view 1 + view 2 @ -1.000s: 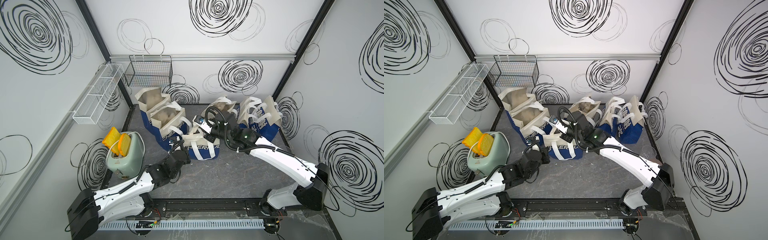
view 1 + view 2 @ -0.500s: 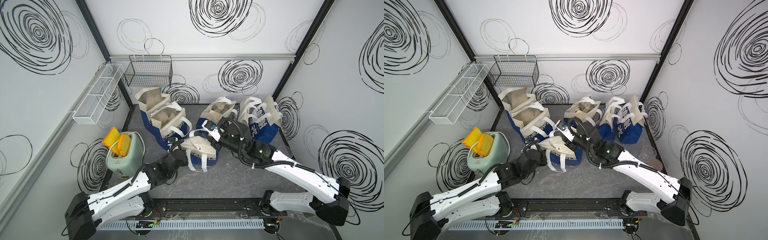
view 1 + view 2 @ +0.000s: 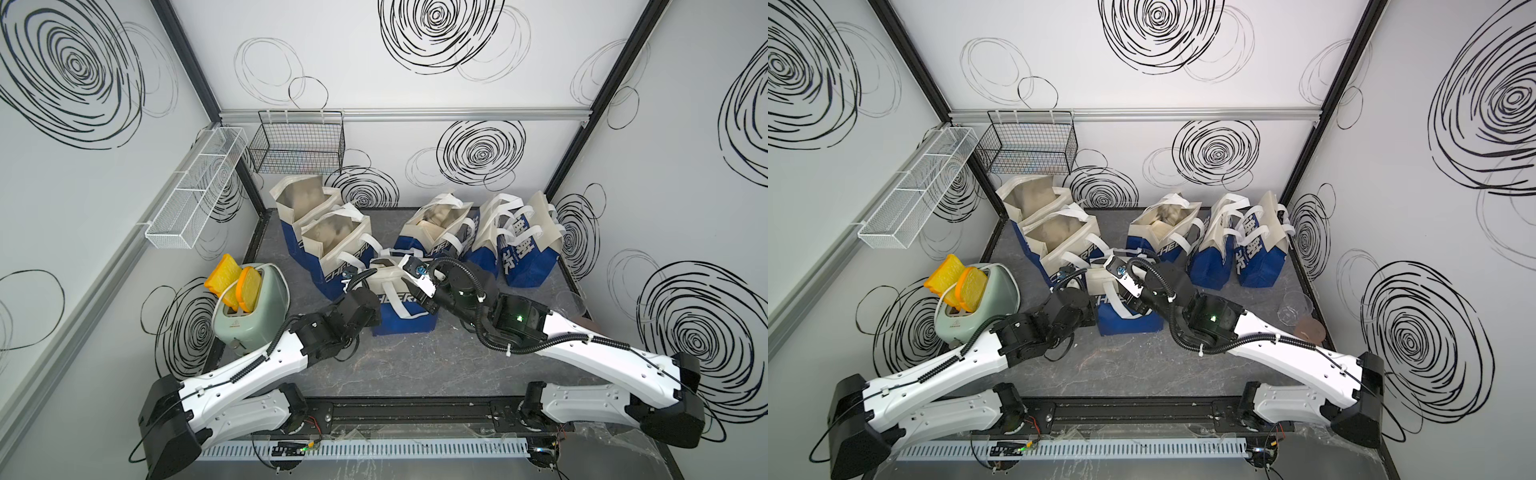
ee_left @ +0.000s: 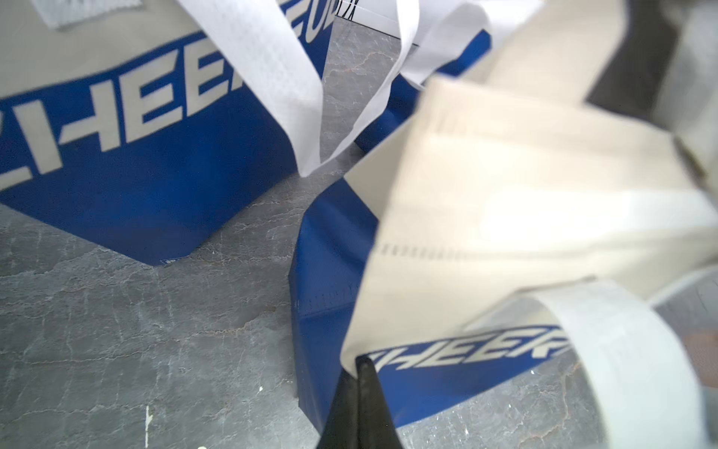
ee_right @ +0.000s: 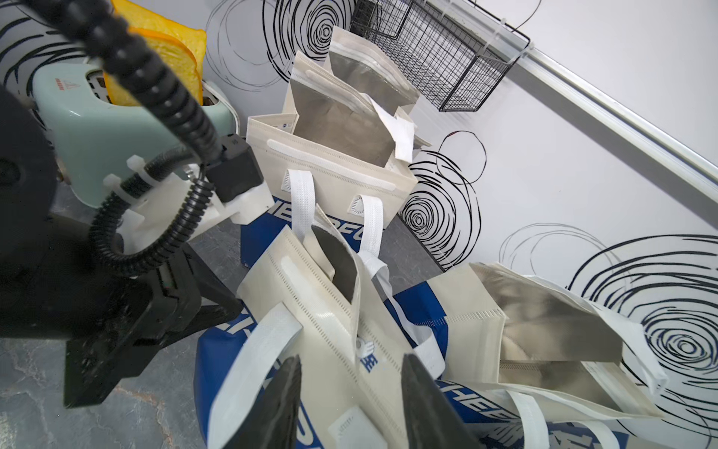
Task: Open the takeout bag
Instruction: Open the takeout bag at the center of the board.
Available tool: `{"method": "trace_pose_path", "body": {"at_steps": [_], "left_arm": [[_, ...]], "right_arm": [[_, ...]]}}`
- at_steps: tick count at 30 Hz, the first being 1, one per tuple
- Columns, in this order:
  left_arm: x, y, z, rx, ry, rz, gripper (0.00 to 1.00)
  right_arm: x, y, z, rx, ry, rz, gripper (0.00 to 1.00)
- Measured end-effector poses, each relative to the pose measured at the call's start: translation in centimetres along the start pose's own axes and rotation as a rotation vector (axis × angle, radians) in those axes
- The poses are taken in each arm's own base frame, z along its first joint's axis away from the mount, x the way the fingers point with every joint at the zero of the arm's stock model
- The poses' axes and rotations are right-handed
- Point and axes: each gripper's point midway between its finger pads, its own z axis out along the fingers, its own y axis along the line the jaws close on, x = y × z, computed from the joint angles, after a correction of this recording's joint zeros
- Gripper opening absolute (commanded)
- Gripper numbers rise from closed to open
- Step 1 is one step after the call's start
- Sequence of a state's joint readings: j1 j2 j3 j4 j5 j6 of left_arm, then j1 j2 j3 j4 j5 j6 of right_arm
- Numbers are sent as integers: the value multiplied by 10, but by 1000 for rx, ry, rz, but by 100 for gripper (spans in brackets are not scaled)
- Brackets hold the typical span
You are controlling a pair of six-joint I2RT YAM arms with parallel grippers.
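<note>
The takeout bag (image 3: pixel 401 320) (image 3: pixel 1125 322), cream above and blue below with white handles, stands front-centre on the grey table. My left gripper (image 3: pixel 373 296) (image 3: pixel 1094 297) (image 4: pixel 359 365) is shut on the cream edge of the bag's left side. My right gripper (image 3: pixel 422 301) (image 3: pixel 1133 301) (image 5: pixel 349 361) hovers over the bag's right top, open, with cream fabric lying loose between the fingers. In the right wrist view the bag's mouth (image 5: pixel 338 268) shows a narrow dark gap. The takeout bag (image 4: pixel 485 217) fills much of the left wrist view.
Two open bags (image 3: pixel 328 237) stand back left, another open bag (image 3: pixel 436 228) behind, and folded bags (image 3: pixel 519 249) back right. A green toaster (image 3: pixel 253 316) with yellow toast sits left. Wire baskets (image 3: pixel 299 145) hang on the wall. A clear glass (image 3: pixel 571 303) stands far right.
The right arm has drawn back toward the front and its gripper has opened, releasing the bag's top. The bag still stands in front of the row. The left gripper stays shut on it.
</note>
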State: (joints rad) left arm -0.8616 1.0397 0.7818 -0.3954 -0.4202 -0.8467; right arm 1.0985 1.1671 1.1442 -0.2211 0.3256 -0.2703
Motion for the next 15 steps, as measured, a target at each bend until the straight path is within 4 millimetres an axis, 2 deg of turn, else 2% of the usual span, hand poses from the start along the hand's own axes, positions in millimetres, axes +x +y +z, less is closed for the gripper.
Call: {"method": "trace_pose_path", "body": {"at_steps": [3,15], "left_arm": [[1,-1,1,3,6,1,0],[4,-7,1,40,-5,8,0]], "right_arm": [[-1,-1,-1,4,1,10,48],[27,8,10,8,60,-4,46]]}}
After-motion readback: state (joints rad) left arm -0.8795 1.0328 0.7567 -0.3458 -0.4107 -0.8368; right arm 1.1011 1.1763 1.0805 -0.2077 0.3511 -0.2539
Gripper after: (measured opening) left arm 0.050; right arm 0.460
